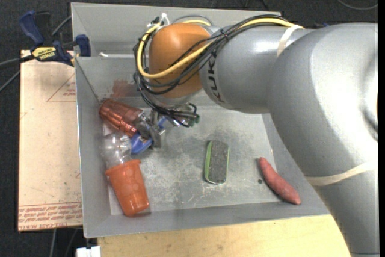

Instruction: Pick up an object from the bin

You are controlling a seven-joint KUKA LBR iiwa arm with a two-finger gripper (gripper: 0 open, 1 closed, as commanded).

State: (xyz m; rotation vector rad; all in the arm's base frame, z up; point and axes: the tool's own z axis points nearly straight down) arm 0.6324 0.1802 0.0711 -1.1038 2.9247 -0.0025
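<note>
Things lie in a grey metal bin (174, 192), most of them on its left side. A big grey arm (289, 69) comes in from the right. It has a round orange cover (174, 54) at its wrist, with yellow and black cables (142, 63) looped round it. Under the cover is the gripper (151, 127). It is down low in the left part of the bin, nearer the back wall than the front. It looks dark and small, and I cannot tell if it is spread apart or squeezed together, or if anything is in it.

The gripper is in the middle of a little group of things. Just to its left lies a shiny red-brown thing (120, 116) with ridges on it. It is right up against the gripper, but I cannot tell if they touch. Just below the gripper is a small blue thing (139, 144). To the left of the blue thing is a clear plastic thing (113, 147) that is hard to make out. Nearer the front of the bin is an orange cup (127, 188), close to the clear thing.

Two more things are well apart from the gripper. A flat grey sponge (216, 161) with a green edge lies on the bin floor near the middle. A long pinkish-red thing (280, 181), shaped like a sausage, lies near the front right corner, beside the arm.
</note>
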